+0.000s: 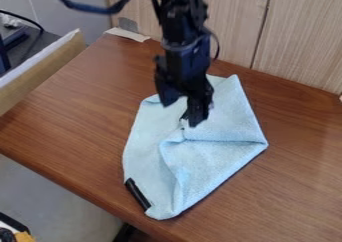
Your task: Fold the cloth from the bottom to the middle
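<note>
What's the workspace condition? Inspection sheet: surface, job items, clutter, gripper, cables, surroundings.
Surface: brown wood-grain table.
Job items: light blue cloth, unevenly folded; crease runs from its middle to the right corner.
Clutter: short black rod-like object along the cloth's lower-left edge; beige strip at the table's far corner.
Gripper: black gripper at the cloth's middle; open or shut unclear.
Cables: dark cable loops beside the arm; thin black cable at far left.
Surroundings: wood-grain wall panels, grey floor.
</note>
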`<action>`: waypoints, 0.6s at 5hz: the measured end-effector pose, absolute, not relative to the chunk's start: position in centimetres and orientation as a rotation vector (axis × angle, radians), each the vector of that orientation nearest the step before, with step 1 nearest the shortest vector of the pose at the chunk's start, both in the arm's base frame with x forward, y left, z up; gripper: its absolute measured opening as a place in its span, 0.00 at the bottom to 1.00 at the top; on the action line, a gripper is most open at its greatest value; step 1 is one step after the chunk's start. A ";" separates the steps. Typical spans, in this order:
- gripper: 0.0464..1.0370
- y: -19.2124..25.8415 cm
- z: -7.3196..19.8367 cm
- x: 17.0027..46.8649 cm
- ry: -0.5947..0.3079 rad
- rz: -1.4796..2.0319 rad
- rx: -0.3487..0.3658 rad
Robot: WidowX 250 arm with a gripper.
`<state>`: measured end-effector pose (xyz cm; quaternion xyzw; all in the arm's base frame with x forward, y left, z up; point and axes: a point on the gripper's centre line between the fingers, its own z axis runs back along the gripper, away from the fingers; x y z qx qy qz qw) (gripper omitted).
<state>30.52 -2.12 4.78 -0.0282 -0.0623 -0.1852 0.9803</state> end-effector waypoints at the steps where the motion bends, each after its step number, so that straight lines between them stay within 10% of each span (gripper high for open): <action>1: 0.96 -2.6 6.0 29.3 -0.178 -0.252 -0.043; 3: 0.96 -2.1 5.4 25.0 -0.178 0.120 0.016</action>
